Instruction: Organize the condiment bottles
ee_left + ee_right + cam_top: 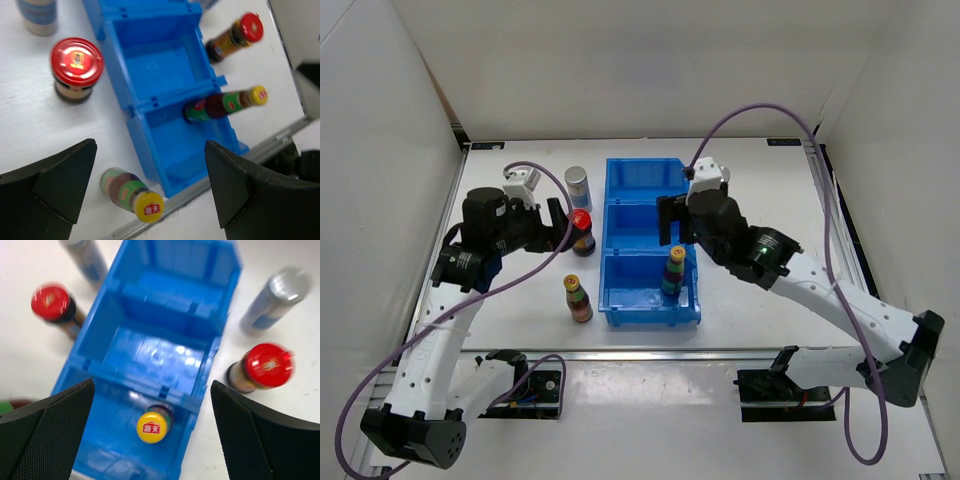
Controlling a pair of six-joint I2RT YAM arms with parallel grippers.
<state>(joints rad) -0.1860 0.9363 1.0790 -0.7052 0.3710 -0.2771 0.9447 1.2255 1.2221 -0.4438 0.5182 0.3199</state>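
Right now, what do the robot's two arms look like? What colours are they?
Both the left arm and the right arm have white links, chunky black joints and a small white block near the wrist. A thin purple cable loops along each. The left fingers are plain black wedges; the right fingers look finely dotted.

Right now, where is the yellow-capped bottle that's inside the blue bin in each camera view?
Top external: yellow-capped bottle stands in the blue bin, nearest compartment, right side.
Left wrist: right of centre, cap pointing right.
Right wrist: bottom centre, seen cap-on.
Shared landmark: the blue bin, whose end compartment holds it.
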